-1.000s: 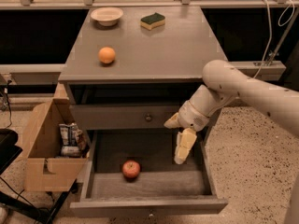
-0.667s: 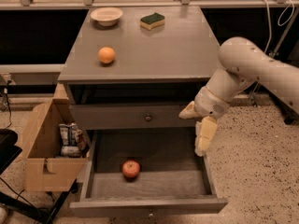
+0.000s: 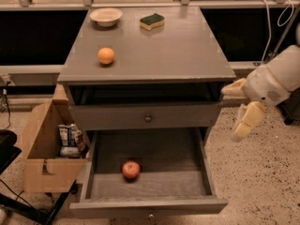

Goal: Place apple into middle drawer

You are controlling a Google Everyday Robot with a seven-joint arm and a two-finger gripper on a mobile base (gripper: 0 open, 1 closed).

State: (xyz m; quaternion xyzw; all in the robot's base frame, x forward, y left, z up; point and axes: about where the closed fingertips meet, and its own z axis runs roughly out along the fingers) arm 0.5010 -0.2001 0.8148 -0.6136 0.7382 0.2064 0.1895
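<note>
The red apple (image 3: 131, 169) lies on the dark floor of the middle drawer (image 3: 148, 205), which is pulled open at the bottom of the grey cabinet. It rests left of the drawer's middle, near the front. My gripper (image 3: 237, 110) hangs to the right of the cabinet, outside the drawer and above its right edge, well away from the apple. Its pale fingers (image 3: 246, 122) are spread apart and hold nothing.
The upper drawer front (image 3: 148, 117) is closed. On the cabinet top sit an orange fruit (image 3: 106, 56), a pale bowl (image 3: 106, 17) and a green-and-yellow sponge (image 3: 152, 21). A cardboard box (image 3: 47, 150) with packets stands at the left. Speckled floor lies to the right.
My gripper has drawn up and rightward out of the open drawer to beside the cabinet. The apple stays where it lay on the drawer floor.
</note>
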